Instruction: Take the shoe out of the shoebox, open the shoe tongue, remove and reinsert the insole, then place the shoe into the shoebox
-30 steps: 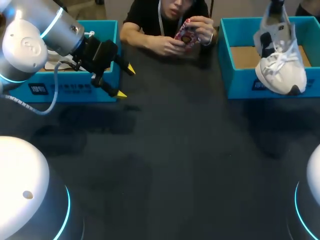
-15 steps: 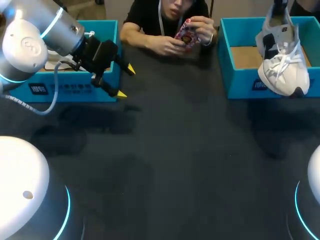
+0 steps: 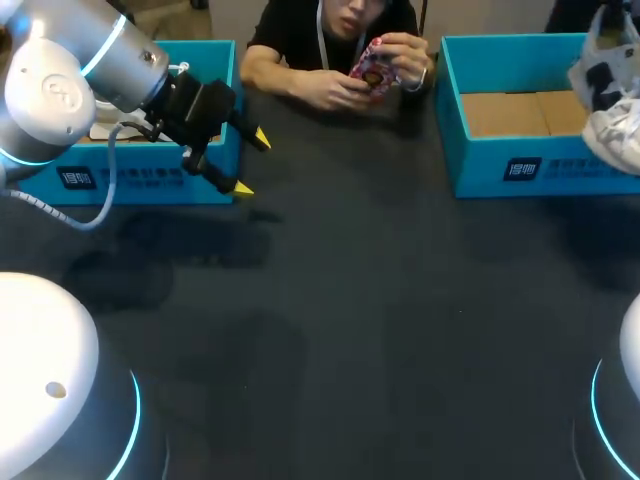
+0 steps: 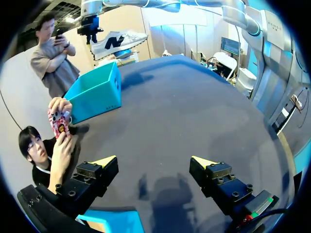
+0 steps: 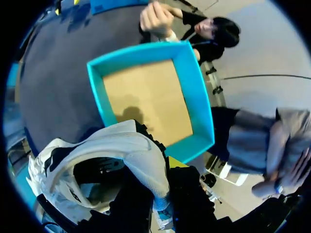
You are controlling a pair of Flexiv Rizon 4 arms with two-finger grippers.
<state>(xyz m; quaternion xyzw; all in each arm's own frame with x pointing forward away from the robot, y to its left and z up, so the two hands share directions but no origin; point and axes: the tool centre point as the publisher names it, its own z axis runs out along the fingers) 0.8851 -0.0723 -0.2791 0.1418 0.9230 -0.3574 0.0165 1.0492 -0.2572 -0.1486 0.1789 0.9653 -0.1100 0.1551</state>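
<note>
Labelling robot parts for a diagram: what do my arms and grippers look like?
The silver-grey rounded left arm carries a glowing cyan ring and a loose grey cable. Its black two-finger left gripper has yellow tips. The right gripper looks black too.

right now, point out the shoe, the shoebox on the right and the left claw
shoe (image 3: 615,140): head view, on its white upper.
shoebox (image 3: 480,168): head view, on its front wall.
left claw (image 3: 251,163): head view, midway between its yellow tips.

Shoe (image 3: 612,110) over the box (image 3: 520,168) edge
The shoe hangs in the right gripper (image 5: 165,167), box below and ahead of it; the left gripper (image 3: 250,163) hovers beside a second box (image 3: 150,178).
</note>
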